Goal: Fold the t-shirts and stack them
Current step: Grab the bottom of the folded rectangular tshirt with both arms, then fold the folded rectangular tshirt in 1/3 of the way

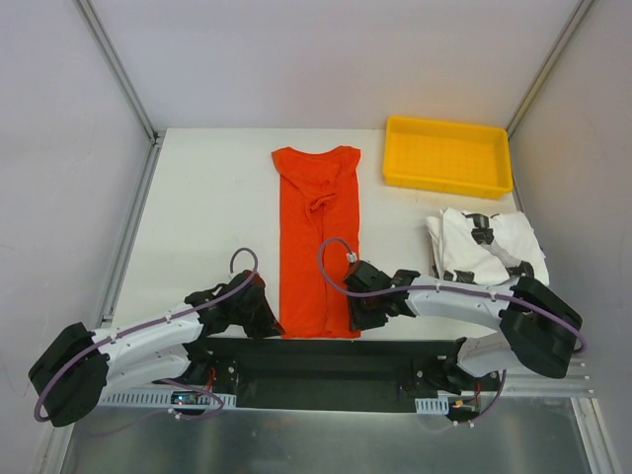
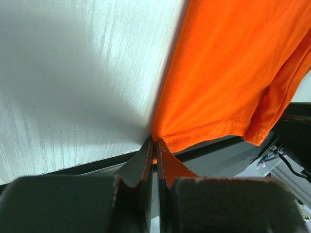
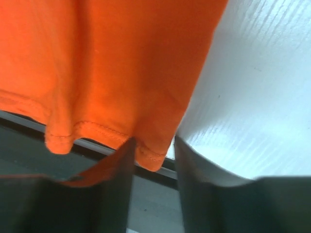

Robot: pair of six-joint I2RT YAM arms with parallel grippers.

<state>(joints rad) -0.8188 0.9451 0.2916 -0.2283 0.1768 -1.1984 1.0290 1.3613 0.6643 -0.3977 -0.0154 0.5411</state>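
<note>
Orange-red t-shirt [image 1: 316, 247], folded lengthwise on the table [image 1: 212, 217]: left end effector [image 2: 154, 145] clamps one hem corner, right end effector [image 3: 153, 141] straddles the other, jaws apart. Crosswise fold and white t-shirts [image 1: 486, 247] apparently remain.

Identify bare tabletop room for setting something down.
Widest: the table between the left wall and the orange t-shirt. Smaller: between that shirt, the yellow tray and the white t-shirts. Crowded: the near edge, left gripper and right gripper at the hem.

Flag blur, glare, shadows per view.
Top external: even light, sharp. Left wrist: left gripper's fingers sharp, dark shadow on the white table beside the bright orange-red cloth t-shirt. Right wrist: soft focus, glare on table.
</note>
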